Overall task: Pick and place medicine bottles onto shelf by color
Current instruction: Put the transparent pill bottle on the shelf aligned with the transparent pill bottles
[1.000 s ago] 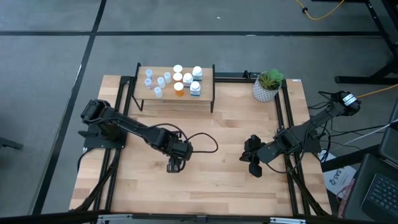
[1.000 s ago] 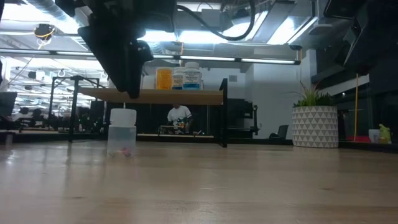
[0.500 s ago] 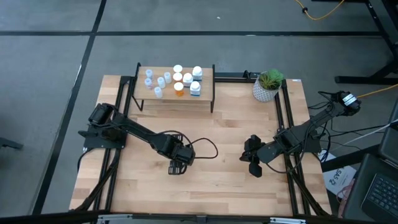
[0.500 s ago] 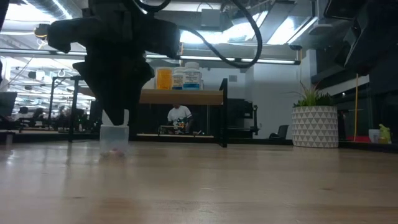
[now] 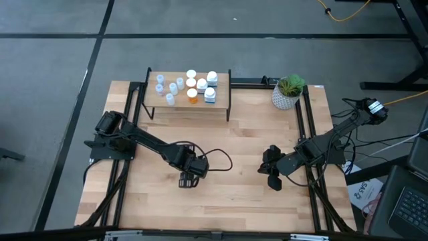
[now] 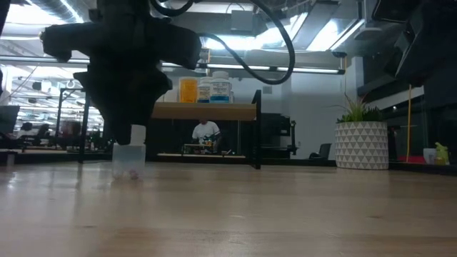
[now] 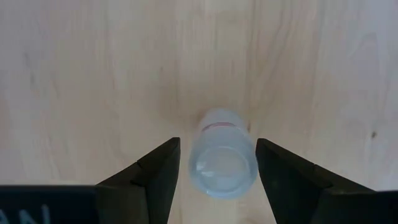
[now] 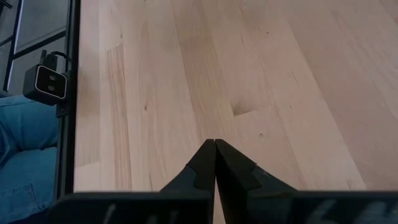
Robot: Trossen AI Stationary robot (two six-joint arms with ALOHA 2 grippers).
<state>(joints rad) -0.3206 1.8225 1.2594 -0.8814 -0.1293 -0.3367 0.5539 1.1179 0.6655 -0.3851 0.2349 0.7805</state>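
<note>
While the left gripper [image 7: 216, 177] hangs straight over a pale-blue vial [image 7: 222, 160], its two dark fingers [image 7: 155, 177] stand apart on either side of the vial, a thin gap showing between each finger and the vial's wall. The vial is translucent, round, with a whitish cap and a faint pink line around its neck. It stands upright on the bare wooden table [image 5: 234, 144], near the middle of the near-left part, well apart from the shelf [image 5: 189, 102]. In the low view the vial [image 6: 129, 151] shows under the dark bulk of the left arm, which hides most of its cap; small pinkish specks lie at its base.

At the table's far edge the shelf carries the other medicine bottles: pale-blue vials [image 5: 168, 88] on its left part, an orange bottle [image 5: 192, 96] with white-capped ones just beside it in the middle, and blocky white bottles [image 5: 210, 90] on the right. A white pot with a green plant [image 5: 287, 92] stands right of the shelf, apart from it.

The right gripper [image 8: 214, 163] hangs well above the table's right side, its fingers pressed together on nothing. Beyond the near table edge its wrist view shows a small black box [image 8: 50, 83] on the frame and blue denim [image 8: 25, 155].
</note>
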